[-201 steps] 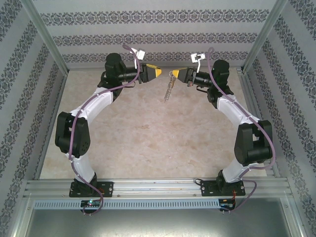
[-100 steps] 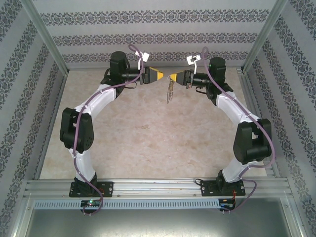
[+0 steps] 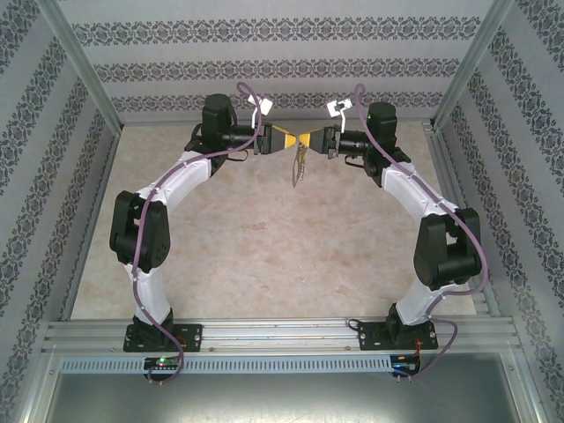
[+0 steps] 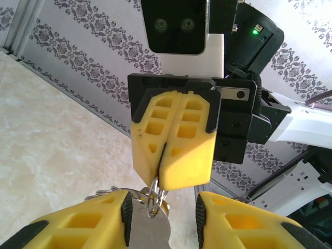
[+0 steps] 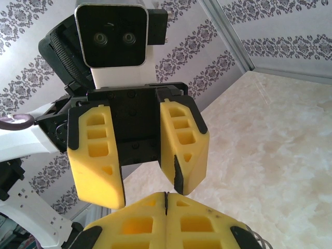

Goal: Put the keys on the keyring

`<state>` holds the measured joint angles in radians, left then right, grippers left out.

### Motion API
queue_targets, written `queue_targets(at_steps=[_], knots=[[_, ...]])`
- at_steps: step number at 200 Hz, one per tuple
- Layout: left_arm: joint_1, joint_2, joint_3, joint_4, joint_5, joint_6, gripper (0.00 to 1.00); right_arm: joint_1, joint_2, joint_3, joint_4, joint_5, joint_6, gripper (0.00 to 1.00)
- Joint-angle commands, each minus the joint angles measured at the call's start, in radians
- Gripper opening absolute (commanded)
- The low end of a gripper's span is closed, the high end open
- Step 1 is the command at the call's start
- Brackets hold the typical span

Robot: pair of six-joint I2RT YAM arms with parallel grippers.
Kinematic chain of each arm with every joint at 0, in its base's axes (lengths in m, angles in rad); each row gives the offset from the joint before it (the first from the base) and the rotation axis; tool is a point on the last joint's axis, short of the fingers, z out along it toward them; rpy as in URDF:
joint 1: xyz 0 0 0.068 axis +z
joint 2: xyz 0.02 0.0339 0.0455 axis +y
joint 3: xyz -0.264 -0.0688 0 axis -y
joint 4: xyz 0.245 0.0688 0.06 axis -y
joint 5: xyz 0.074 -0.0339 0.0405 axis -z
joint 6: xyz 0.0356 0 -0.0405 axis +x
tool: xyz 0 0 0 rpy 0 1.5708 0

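Closing the gap between left gripper [image 3: 289, 141] and right gripper [image 3: 308, 141]: well apart one second ago, nearer at the half second, now meeting almost tip to tip. Swinging both forearms inward toward the centre line and slightly nearer to the bases. Carrying the keyring [image 3: 298, 167], dangling from the right gripper, leftward with that travel; now hanging just below both sets of fingertips. Shifting the left elbow rightward, the right elbow barely leftward.
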<state>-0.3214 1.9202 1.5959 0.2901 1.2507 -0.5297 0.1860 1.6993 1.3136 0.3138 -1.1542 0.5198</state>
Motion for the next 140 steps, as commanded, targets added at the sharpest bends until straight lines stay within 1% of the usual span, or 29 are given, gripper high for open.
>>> queue_targets(at_steps=[1,53,65,121,140], knots=[[-0.014,0.015,0.037,-0.008,0.033,0.022,0.38,0.007,0.01,0.036,0.042,-0.027,0.001,0.0],[-0.025,0.025,0.052,-0.012,0.036,0.022,0.37,0.007,0.01,0.036,0.045,-0.023,0.004,0.0],[-0.027,0.028,0.055,-0.013,0.035,0.022,0.35,0.006,0.01,0.035,0.046,-0.023,0.004,0.0],[-0.035,0.034,0.062,-0.013,0.036,0.022,0.22,0.006,0.012,0.031,0.048,-0.018,0.004,0.0],[-0.037,0.034,0.062,-0.008,0.034,0.021,0.14,0.006,0.011,0.031,0.048,-0.018,0.004,0.0]])
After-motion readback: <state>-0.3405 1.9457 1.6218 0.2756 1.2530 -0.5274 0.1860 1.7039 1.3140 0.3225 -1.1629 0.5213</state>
